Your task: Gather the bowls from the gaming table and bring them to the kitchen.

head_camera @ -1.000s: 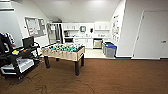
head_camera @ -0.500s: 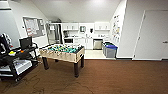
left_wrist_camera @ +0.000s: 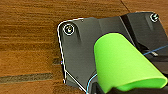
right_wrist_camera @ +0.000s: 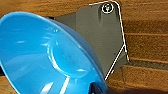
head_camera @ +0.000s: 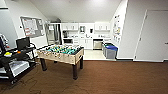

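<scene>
A bright blue bowl (right_wrist_camera: 47,57) shows very close in the right wrist view, tilted on its side above the brown wooden floor (right_wrist_camera: 147,35); the right claw seems to grip it at the rim, though the fingers are hard to see. In the left wrist view a green cup (left_wrist_camera: 122,65) lies against the left claw, apparently held. Far ahead, the kitchen (head_camera: 85,35) stands behind the foosball table (head_camera: 61,53).

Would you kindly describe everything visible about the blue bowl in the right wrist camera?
The bright blue round bowl looks like glossy plastic, with light reflections across its inside and a raised circular centre. It is tilted, its opening facing the camera, held close before the wrist above brown wood-patterned flooring. A dark part meets its rim at one edge; the grip itself is unclear.
</scene>
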